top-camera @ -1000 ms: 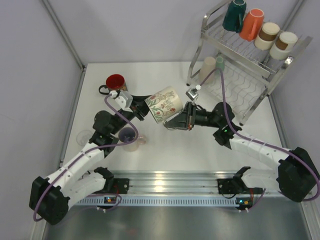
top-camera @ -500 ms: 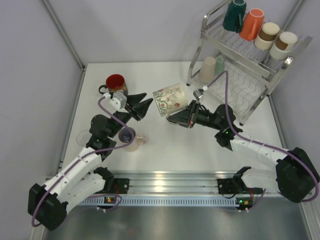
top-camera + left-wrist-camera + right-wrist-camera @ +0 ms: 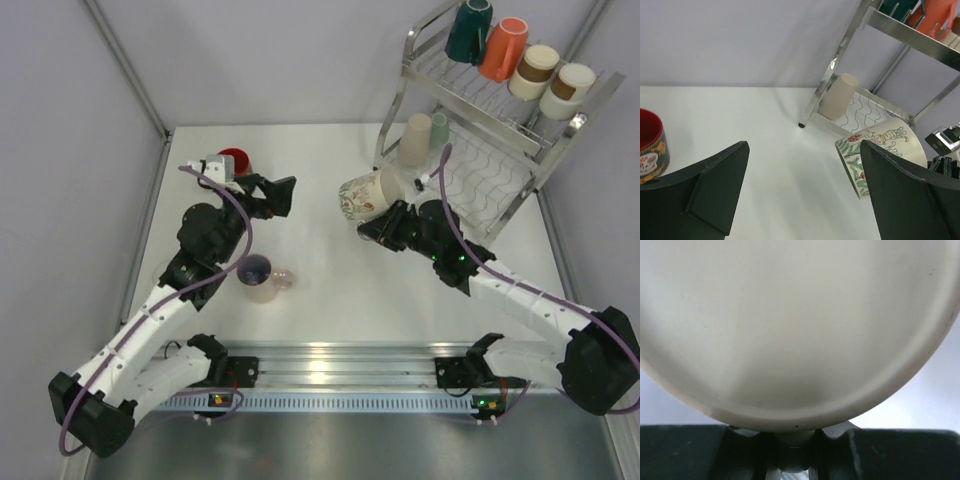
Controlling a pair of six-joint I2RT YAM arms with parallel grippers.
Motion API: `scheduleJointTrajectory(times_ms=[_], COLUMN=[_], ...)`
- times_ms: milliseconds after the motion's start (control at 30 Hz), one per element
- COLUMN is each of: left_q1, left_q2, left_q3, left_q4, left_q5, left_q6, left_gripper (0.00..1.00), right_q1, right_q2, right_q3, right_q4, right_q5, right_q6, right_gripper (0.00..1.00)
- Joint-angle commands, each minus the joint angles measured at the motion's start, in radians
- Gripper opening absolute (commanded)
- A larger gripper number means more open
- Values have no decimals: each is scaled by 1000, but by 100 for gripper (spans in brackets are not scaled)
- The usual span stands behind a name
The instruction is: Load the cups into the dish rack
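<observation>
We are holding the patterned cup [image 3: 362,193] in our right gripper [image 3: 384,222], left gripper [image 3: 278,193] gaping empty; tilted, it is risking slipping or clipping the dish rack [image 3: 490,180].

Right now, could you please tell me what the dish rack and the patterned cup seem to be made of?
The dish rack: metal, likely chromed steel, mirror-bright with sharp glints on its tubes. The patterned cup: probably glazed ceramic, with an opaque cream body, printed figures and leaves, and a soft sheen.
</observation>
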State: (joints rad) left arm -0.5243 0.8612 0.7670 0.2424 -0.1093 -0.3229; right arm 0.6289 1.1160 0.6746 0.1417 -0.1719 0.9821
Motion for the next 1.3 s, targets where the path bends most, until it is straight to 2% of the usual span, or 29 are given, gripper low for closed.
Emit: scheduleJointTrajectory(times_ms=[0,67,200,300,600,733,867,1267], left_q1=[1,1,1,1,1,3,3,3], left_q2=[-2,-10,13,51,-4,2,-8,-56], left_q3=[60,74,132,150,118,132,141,137], left_q4=[-164,-198,-314,-365,-377,-400,-414,-426], left_q5=[-99,-98,-144,-182,-184,-173,-175,-187], left_q6=[-97,-100,-108,-116,-110,-117,-122,-122], left_gripper=[98,98,98,98,98,98,98,98], right_q1=[-8,-5,3,3,0,-17,-38,-196], right_q2=[1,27,85,131,266,353,393,479], right_q3=[149,199,308,350,467,539,591,625], right_q4=[23,-17,-201,-250,-378,-444,-473,-444], right_q5=[222,287,524,664,986,1071,1097,990], right_q6=[-140,-163,-229,-247,-299,-295,-284,-298], right_gripper=[0,0,0,0,0,0,0,0])
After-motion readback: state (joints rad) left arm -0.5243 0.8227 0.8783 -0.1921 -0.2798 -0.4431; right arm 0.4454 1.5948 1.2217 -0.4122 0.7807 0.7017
